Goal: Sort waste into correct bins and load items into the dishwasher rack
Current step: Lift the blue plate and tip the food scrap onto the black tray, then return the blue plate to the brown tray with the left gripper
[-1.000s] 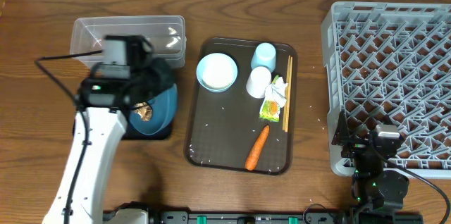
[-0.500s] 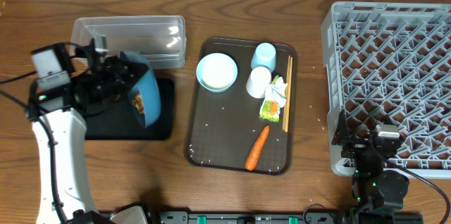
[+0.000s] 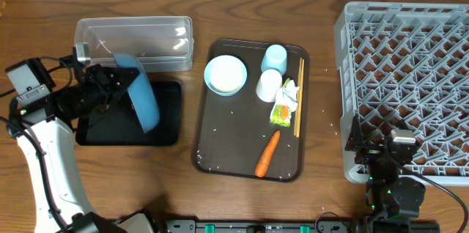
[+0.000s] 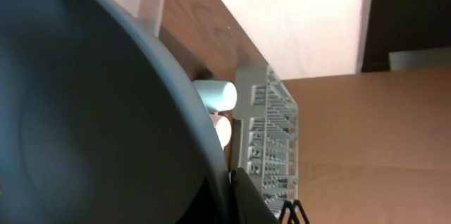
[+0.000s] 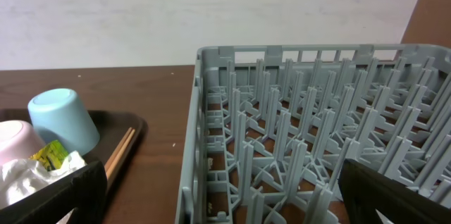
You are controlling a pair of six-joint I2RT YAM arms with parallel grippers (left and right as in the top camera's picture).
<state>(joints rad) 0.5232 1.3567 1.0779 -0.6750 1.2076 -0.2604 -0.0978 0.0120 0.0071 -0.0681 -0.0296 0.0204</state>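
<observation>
Wooden table (image 3: 322, 196), clear tub (image 3: 161, 42), black tray (image 3: 170, 116), brown tray (image 3: 220, 138), rack (image 3: 410, 57)

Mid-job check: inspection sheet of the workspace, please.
Surface: wooden table with a serving tray on it.
Job's things: blue plate tilted on edge over the black tray, clear tub behind; bowl, pale-blue cup, pink cup, wrapper, tissue, carrot, chopsticks on the serving tray; rack, nothing seen in it.
Clutter: nothing seen.
Grippers: left gripper shut on the blue plate; right gripper open, at the rack's edge.
Cables: black lead at the left arm.
Surroundings: white wall, cardboard.
</observation>
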